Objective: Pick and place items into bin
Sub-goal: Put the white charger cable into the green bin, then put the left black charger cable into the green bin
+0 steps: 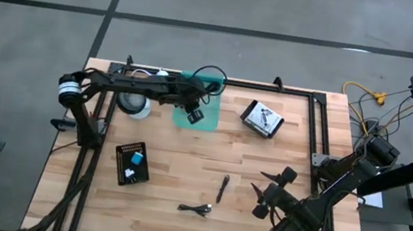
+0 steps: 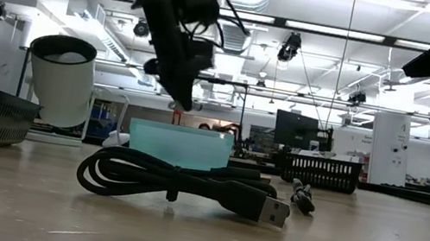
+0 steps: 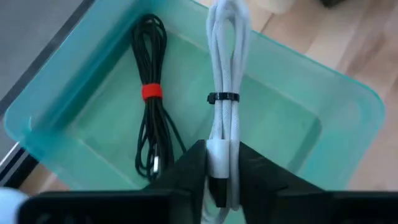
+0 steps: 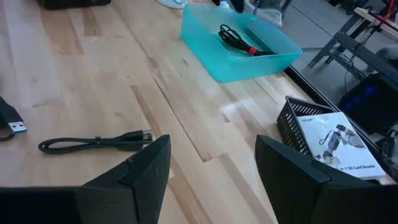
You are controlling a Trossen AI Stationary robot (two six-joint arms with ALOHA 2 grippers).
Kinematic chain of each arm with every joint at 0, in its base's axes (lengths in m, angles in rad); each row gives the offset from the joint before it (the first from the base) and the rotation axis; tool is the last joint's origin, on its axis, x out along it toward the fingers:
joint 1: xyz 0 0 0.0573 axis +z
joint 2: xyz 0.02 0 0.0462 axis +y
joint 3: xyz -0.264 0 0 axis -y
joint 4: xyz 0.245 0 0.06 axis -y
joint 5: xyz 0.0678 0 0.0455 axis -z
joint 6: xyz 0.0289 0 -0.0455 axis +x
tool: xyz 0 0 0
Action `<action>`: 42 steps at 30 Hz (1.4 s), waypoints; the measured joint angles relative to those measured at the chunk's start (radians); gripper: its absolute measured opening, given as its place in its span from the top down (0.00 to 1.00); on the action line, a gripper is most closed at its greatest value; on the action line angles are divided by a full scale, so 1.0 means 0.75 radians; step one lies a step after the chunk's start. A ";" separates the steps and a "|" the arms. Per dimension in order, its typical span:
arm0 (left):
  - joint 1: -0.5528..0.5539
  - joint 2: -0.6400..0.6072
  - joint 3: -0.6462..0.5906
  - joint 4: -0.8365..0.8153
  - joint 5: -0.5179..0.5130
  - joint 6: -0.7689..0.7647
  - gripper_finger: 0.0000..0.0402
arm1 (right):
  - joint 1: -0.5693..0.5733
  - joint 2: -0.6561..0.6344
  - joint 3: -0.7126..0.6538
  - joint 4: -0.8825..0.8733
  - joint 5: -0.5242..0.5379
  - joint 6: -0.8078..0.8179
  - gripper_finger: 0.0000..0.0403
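My left gripper (image 3: 221, 167) hovers above the teal bin (image 3: 74, 93), shut on a white coiled cable (image 3: 225, 68) tied with a black band. In the high view this gripper (image 1: 194, 115) is over the bin (image 1: 193, 97) at the table's far side. A black cable with a red tie (image 3: 151, 92) lies on the bin's floor. My right gripper (image 4: 211, 168) is open, well above the near right part of the table, touching nothing. A black USB cable (image 1: 197, 208) and a second black cable (image 1: 223, 188) lie flat on the wood. My left gripper pinches the white cable bundle near one end (image 3: 217, 152) between its two fingers, coming from above and pointing down. The bundle runs on beyond the fingers along their line, over the bin's inside. I cannot tell whether its far end touches the bin floor.
A black mesh basket with a white printed card (image 1: 262, 118) stands right of the bin. A black tray with small blocks (image 1: 132, 163) sits near left. A white cup (image 1: 133, 103) stands left of the bin. Black frame rails (image 1: 319, 132) line the table's edges.
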 joint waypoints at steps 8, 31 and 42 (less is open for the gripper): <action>0.017 0.035 0.005 0.010 -0.003 0.167 0.55 | -0.001 -0.001 0.000 0.002 0.002 0.000 0.46; -0.655 -0.108 0.054 0.044 0.199 0.322 0.40 | -0.010 -0.001 0.000 0.008 0.001 0.000 0.46; -1.057 -0.095 -0.006 0.260 0.196 0.118 0.40 | -0.011 -0.001 0.000 0.029 0.000 -0.001 0.46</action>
